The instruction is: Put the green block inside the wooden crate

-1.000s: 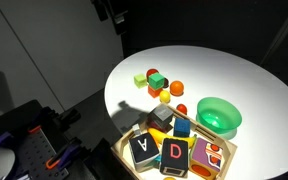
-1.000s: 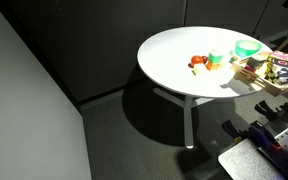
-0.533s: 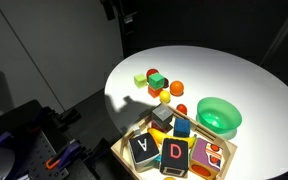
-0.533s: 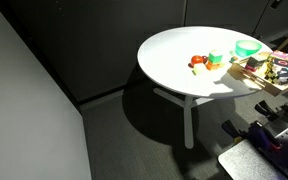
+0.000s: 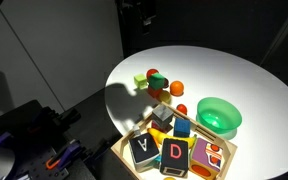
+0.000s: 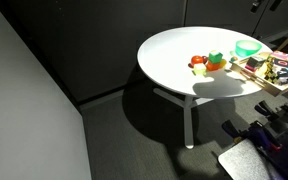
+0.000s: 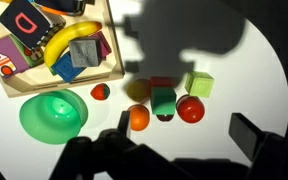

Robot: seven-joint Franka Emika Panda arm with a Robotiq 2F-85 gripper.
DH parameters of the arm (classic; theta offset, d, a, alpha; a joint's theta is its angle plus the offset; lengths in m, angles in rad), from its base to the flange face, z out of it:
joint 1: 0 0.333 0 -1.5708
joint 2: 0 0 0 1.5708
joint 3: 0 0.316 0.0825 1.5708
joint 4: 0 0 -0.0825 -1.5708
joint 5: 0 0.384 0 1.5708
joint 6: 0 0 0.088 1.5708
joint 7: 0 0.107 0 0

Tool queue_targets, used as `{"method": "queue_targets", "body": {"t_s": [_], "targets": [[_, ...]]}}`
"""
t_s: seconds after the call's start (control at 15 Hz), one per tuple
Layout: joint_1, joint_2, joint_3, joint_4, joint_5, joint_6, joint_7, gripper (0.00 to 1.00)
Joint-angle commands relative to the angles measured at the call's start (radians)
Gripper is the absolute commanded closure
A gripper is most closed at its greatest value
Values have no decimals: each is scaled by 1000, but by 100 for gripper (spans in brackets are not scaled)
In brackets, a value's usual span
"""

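Note:
The green block (image 7: 163, 101) lies on top of a red-orange block on the white round table in a cluster with a light green block (image 7: 198, 84), a red ball (image 7: 190, 109) and an orange ball (image 7: 138, 117). It also shows in both exterior views (image 5: 155, 75) (image 6: 215, 60). The wooden crate (image 7: 112, 50) holds letter blocks and a banana, and shows in both exterior views (image 5: 126, 152) (image 6: 256, 73). My gripper (image 7: 184, 130) is open and empty, high above the cluster. In an exterior view it is at the top edge (image 5: 141, 10).
A green bowl (image 7: 52, 113) (image 5: 220, 116) (image 6: 247, 47) stands beside the crate. A small red piece (image 7: 100, 92) lies between the bowl and the cluster. My arm's shadow falls over the cluster. The table edge (image 5: 109, 100) is close to the cluster.
My gripper has moved to the right along the top of an exterior view. Its shadow has spread over the table and now covers the cluster of blocks.

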Motion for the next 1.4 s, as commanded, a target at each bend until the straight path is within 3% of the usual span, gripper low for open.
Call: {"method": "queue_targets", "body": {"t_s": [0.0, 0.8, 1.33], "targets": [[-1, 144, 19, 141, 13, -47, 12, 0], [-11, 468, 57, 390, 4, -145, 10, 0], [-20, 610, 68, 444, 10, -66, -1, 0]]}}
